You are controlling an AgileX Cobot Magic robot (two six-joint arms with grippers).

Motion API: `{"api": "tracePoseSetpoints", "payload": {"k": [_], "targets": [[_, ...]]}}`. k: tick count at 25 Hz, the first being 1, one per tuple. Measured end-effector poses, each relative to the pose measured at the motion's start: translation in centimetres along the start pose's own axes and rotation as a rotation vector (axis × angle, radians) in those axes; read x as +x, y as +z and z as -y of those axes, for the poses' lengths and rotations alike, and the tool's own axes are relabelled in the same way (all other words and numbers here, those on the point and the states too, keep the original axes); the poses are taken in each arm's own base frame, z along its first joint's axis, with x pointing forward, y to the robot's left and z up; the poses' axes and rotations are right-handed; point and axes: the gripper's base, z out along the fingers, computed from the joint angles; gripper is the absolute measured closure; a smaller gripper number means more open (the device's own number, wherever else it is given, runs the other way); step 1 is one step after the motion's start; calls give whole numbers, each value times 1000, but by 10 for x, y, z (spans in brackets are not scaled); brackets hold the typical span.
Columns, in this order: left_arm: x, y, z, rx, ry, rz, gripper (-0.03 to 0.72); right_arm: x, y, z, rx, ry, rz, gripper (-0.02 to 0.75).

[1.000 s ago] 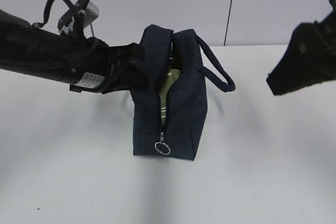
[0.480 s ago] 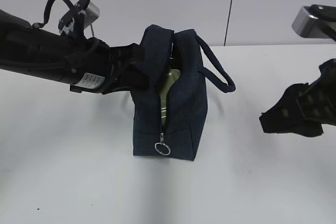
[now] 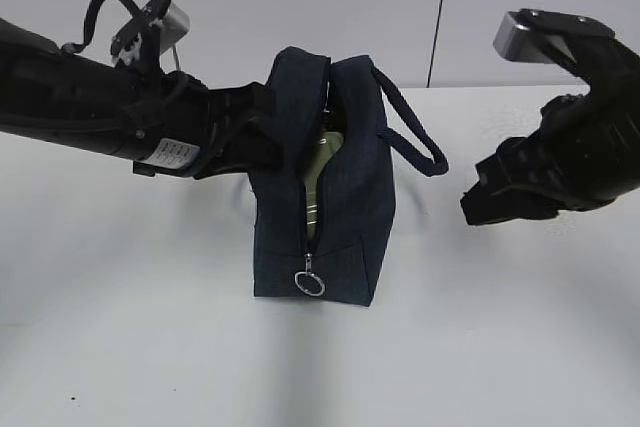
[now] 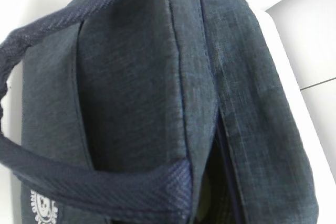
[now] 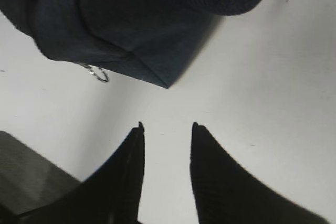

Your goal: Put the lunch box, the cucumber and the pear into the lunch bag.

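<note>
The navy lunch bag point(image 3: 345, 217) stands upright mid-table with its zipper open down the front. The lunch box's pale green lid point(image 3: 322, 160) shows inside the gap. My left gripper point(image 3: 258, 133) is pressed against the bag's upper left side and is shut on it. In the left wrist view only the bag's fabric point(image 4: 136, 77) and a strap handle point(image 4: 105, 187) show; the fingers are hidden. My right gripper point(image 5: 167, 125) hovers over bare table right of the bag point(image 5: 126, 19), open and holding nothing. The cucumber and the pear are out of view.
A silver ring pull point(image 3: 309, 281) hangs at the zipper's lower end, near the table. The bag's right handle point(image 3: 415, 142) loops out toward the right arm point(image 3: 560, 162). White table point(image 3: 150, 327) lies around the bag, with a wall behind it.
The right arm has swung left and down toward the bag, and its jaws have narrowed. The left arm and the bag have not moved.
</note>
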Motion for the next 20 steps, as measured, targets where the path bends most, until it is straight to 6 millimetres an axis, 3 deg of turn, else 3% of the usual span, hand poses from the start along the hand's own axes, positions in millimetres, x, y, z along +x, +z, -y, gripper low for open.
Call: {"api": "tracePoseSetpoints", "payload": {"k": [5, 11, 16, 20], "targets": [[0, 0, 0, -5, 0, 5, 707, -4, -8, -4, -249, 76, 14, 498], [0, 0, 0, -4, 0, 4, 707, 4, -7, -9, -338, 59, -31, 498], [1, 0, 0, 0, 15, -11, 707, 36, 13, -11, -454, 57, -33, 498], [2, 0, 1, 6, 19, -21, 707, 59, 26, -14, -542, -24, 83, 498]]}}
